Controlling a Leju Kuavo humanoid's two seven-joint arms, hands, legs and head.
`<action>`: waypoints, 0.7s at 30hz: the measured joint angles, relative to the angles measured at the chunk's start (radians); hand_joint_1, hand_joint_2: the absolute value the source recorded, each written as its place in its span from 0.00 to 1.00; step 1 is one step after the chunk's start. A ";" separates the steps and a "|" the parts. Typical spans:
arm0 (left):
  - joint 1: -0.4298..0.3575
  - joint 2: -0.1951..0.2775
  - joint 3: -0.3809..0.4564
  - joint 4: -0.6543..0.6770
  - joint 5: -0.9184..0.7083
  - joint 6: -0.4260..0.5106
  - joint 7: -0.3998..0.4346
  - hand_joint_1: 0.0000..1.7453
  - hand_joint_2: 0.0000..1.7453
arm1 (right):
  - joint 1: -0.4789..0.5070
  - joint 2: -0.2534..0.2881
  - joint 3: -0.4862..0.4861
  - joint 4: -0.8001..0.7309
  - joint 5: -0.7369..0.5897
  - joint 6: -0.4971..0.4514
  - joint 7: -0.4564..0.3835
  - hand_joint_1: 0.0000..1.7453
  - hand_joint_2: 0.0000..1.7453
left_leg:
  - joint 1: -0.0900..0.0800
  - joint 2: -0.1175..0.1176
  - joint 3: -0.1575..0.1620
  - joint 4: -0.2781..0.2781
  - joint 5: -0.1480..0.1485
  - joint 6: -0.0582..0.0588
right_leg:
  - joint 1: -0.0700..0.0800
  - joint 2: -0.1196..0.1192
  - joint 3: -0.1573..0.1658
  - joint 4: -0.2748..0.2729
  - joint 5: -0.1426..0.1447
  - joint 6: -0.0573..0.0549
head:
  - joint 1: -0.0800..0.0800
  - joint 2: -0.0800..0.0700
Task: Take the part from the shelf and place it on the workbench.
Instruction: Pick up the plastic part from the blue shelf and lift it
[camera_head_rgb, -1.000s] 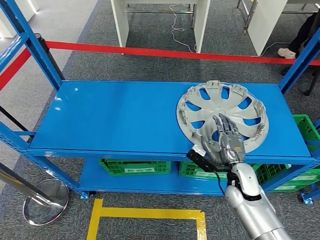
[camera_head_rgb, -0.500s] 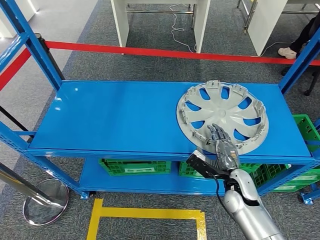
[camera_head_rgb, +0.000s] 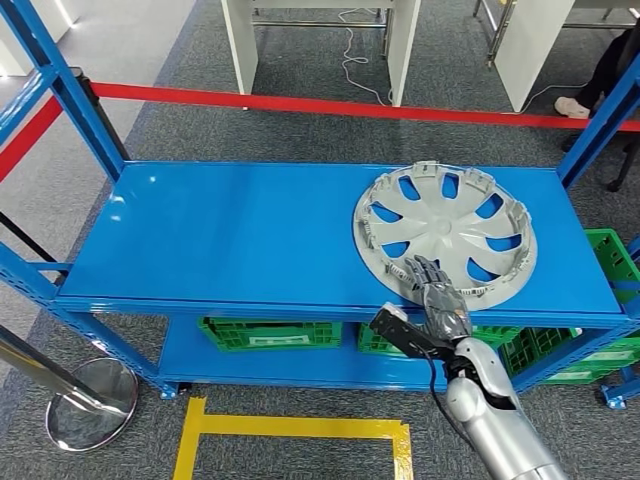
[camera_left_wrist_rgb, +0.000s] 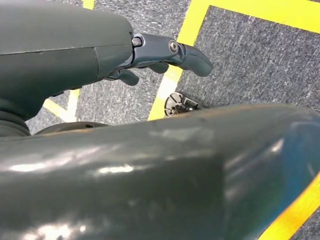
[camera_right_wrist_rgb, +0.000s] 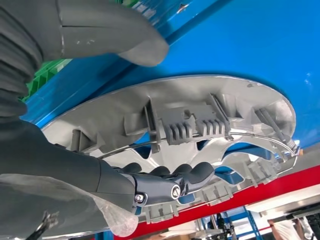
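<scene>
Grey carpet floor (camera_head_rgb: 302, 110), red barrier tape (camera_head_rgb: 317, 104) across the far side, yellow floor marking (camera_head_rgb: 294, 428) at 6 o'clock. Blue shelf rack (camera_head_rgb: 226, 235) spans the head view; green crates (camera_head_rgb: 272, 333) sit on its lower level. Silver wheel cover (camera_head_rgb: 445, 232), the part, lies flat with its inner side up on the top shelf at about 3 o'clock, near the front edge. Right arm (camera_head_rgb: 494, 420) comes up from 5 o'clock; right hand (camera_head_rgb: 440, 297) is at the cover's near rim, fingers (camera_right_wrist_rgb: 188, 176) reaching over the rim onto the inner face, thumb (camera_right_wrist_rgb: 113, 32) outside and below. Cover lies on the shelf, not lifted; can't tell if the grasp is closed. Left hand (camera_left_wrist_rgb: 162, 52) hangs over the carpet and yellow tape, fingers loosely extended, holding nothing.
</scene>
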 joint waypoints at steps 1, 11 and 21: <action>0.000 0.000 0.003 0.000 -0.001 0.000 0.000 0.00 0.00 | -0.001 0.000 0.000 0.002 0.000 0.003 0.003 0.00 1.00 | 0.000 0.000 0.000 0.000 0.000 0.000 | 0.000 0.000 0.000 0.000 0.000 0.000 | 0.000 0.000; 0.000 -0.002 0.039 0.000 0.007 -0.009 0.001 0.00 0.00 | -0.036 0.002 0.004 0.031 0.012 0.034 0.042 0.00 1.00 | 0.000 0.000 0.001 0.000 0.000 0.000 | 0.000 0.000 0.000 0.000 0.000 0.000 | 0.000 0.000; -0.003 -0.014 0.069 -0.001 0.017 -0.002 -0.002 0.00 0.00 | -0.076 0.002 0.009 0.065 0.029 0.041 0.064 0.09 1.00 | 0.000 0.000 0.001 0.000 0.000 0.000 | 0.000 0.001 0.000 0.000 0.001 0.000 | 0.000 0.000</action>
